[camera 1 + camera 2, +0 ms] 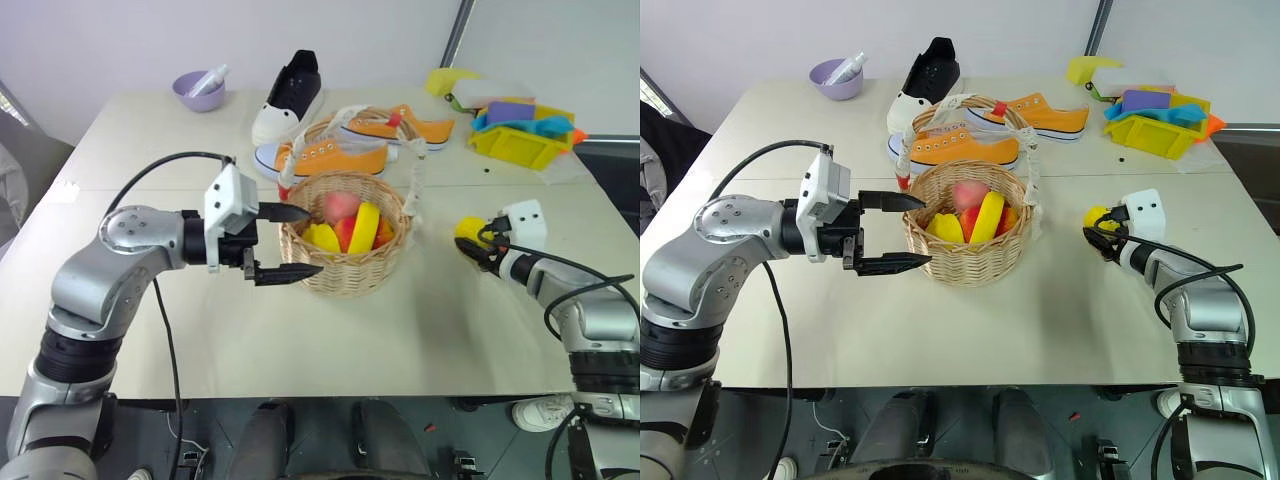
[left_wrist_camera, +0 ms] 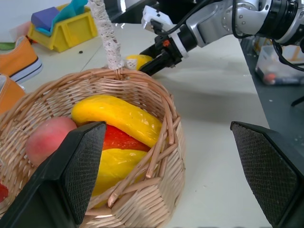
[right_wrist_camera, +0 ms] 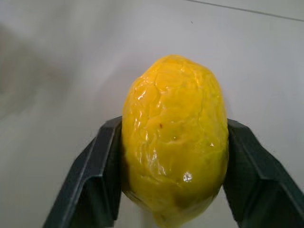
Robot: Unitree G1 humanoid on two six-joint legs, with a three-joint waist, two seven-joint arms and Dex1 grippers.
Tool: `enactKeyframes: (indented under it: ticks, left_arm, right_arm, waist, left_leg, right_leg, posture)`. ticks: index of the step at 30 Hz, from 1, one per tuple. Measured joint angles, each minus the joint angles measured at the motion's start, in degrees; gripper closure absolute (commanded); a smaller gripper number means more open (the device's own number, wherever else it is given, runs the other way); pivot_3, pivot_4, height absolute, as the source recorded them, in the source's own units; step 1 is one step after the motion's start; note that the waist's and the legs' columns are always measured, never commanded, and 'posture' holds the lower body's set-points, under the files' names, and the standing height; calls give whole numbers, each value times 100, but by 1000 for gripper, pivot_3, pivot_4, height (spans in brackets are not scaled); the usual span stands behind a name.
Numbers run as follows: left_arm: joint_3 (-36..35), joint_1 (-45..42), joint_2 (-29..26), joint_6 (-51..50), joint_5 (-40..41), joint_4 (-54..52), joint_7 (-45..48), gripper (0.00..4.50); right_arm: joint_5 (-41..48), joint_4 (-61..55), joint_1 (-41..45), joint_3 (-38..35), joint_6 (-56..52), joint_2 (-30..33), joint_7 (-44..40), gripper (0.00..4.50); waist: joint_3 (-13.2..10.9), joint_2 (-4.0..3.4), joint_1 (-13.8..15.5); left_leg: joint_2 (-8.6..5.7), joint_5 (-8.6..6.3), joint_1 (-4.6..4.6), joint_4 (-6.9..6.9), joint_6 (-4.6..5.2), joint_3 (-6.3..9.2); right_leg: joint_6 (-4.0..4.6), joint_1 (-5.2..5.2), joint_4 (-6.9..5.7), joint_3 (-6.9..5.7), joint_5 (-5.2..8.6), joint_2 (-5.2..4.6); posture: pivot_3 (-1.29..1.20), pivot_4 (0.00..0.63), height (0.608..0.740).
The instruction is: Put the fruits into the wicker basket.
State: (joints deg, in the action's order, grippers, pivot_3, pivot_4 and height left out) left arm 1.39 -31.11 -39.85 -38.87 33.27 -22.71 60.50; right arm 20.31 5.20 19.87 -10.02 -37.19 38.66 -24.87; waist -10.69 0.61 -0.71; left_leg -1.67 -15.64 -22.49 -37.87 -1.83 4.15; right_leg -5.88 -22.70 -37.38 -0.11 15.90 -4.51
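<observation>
Currently right pincer [image 3: 173, 190] is clamping lemon [image 3: 173, 142] on pale tabletop [image 1: 400, 330]; left pincer [image 1: 290, 242] is gaping beside basket [image 1: 345, 262]; its wrist view is showing banana [image 2: 116, 116] inside.

No text, label, brand, number or sign can be read on any item in these views.

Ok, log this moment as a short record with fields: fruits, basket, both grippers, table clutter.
in basket: pink peach, yellow banana pieces, red piece
basket: wicker basket, mid-table, upright
still out: yellow lemon, on the table right of the basket
right gripper: jaws closed against the lemon's two sides
left gripper: jaws wide open, empty, at the basket's left rim
behind basket: orange sneakers, black shoe
far corners: purple bowl, yellow bin
</observation>
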Motion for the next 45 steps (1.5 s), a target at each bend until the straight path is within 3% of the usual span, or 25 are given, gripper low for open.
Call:
enactKeyframes:
  ticks: [6,9,12,14,16,20,22,24,27,29,33,38,41,45]
  left_arm:
    - [-246,293,68,214,189,25,-14,0]
    - [-682,759,45,423,352,278,90,0]
    - [-802,879,56,702,339,573,111,0]
    - [-908,1039,48,971,268,791,163,0]
    - [-943,1114,69,1193,196,1094,195,0]
    - [-961,1095,115,1452,112,1391,198,0]
    - [-978,1127,108,1517,96,1447,198,0]
    - [-982,1141,113,1562,104,1440,184,0]
    - [-988,1271,193,1562,117,1325,85,0]
    - [-988,1289,213,1560,122,1240,25,0]
    - [-983,1374,247,1542,177,1012,-62,0]
    - [-945,1483,312,1531,225,962,-130,0]
    - [-910,1470,460,1599,206,969,-208,0]
    - [-884,1392,834,1935,90,1033,-391,0]
  right_arm:
    - [112,-1727,-1082,-391,83,619,-585,2361]
    - [939,-3435,-2180,-1230,72,1024,-1581,2361]
    - [1782,-4420,-2374,-1515,-248,1085,-1885,2361]
    - [2133,-4719,-2002,-1298,-511,1062,-1738,2361]
    - [2072,-4800,-903,-511,-732,750,-1266,2361]
    - [1180,-4354,852,1361,-1203,-147,-211,2361]
    - [818,-3741,1287,1763,-1454,-820,353,2361]
    - [511,-3370,1457,2064,-1516,-1102,648,2361]
    - [220,-3129,1482,2305,-1509,-1310,775,945]
    - [126,-3144,1483,2299,-1472,-1316,756,78]
    - [123,-3753,1319,2149,-1211,-1038,433,78]
    - [1263,-4922,177,736,-1349,-569,-262,78]
    - [1454,-4992,-367,93,-1532,-405,-195,78]
    - [1088,-4640,-398,19,-1465,-459,279,78]
  waist:
    - [-5,-18,20]
    - [-6,-19,8]
    - [-8,-11,-22]
    - [-9,-12,-36]
    - [-10,-10,-62]
    - [-9,-10,12]
    - [-8,-8,34]
    - [-7,-9,53]
    - [-7,-9,25]
    - [-8,-9,7]
    - [-8,-9,8]
    - [-7,-7,22]
    - [-8,-8,-19]
    - [-8,-8,-13]
  left_leg:
    - [-1,-6,-7,2,9,1]
    - [13,-19,3,3,33,7]
    - [24,-19,17,-3,33,0]
    - [26,-19,21,-7,33,-3]
    - [34,-17,22,-11,29,-8]
    - [41,-1,0,-10,1,10]
    - [38,6,-17,-8,-10,13]
    - [31,21,-79,-9,-37,14]
    - [16,45,-135,-8,-78,0]
    - [12,45,-158,-13,-79,-7]
    - [14,29,-155,-13,-48,-12]
    - [16,28,-137,-14,-45,-6]
    - [20,23,-76,-13,-37,-17]
    - [40,22,-30,-12,-35,-25]
  right_leg:
    - [-7,-4,3,0,4,-3]
    - [-10,4,5,-2,7,11]
    - [4,14,5,-1,-1,13]
    - [24,15,6,1,-5,12]
    - [65,11,14,8,-13,19]
    - [72,-8,12,3,-18,33]
    - [51,-21,10,1,-29,35]
    - [46,-83,7,0,-31,30]
    - [30,-142,5,-1,-40,6]
    - [17,-165,6,-1,-48,4]
    - [14,-165,1,-1,-49,5]
    - [13,-145,-10,-4,-50,9]
    - [14,-88,-11,1,-49,12]
    - [21,-50,-9,8,-49,39]
  posture:
    - [0,150,721]
    - [0,150,721]
    - [0,150,721]
    - [0,150,721]
    - [0,150,721]
    - [0,150,721]
    - [0,150,721]
    - [0,150,721]
    - [0,150,721]
    - [0,150,721]
    - [0,150,721]
    - [0,150,721]
    - [0,150,721]
    - [0,150,721]
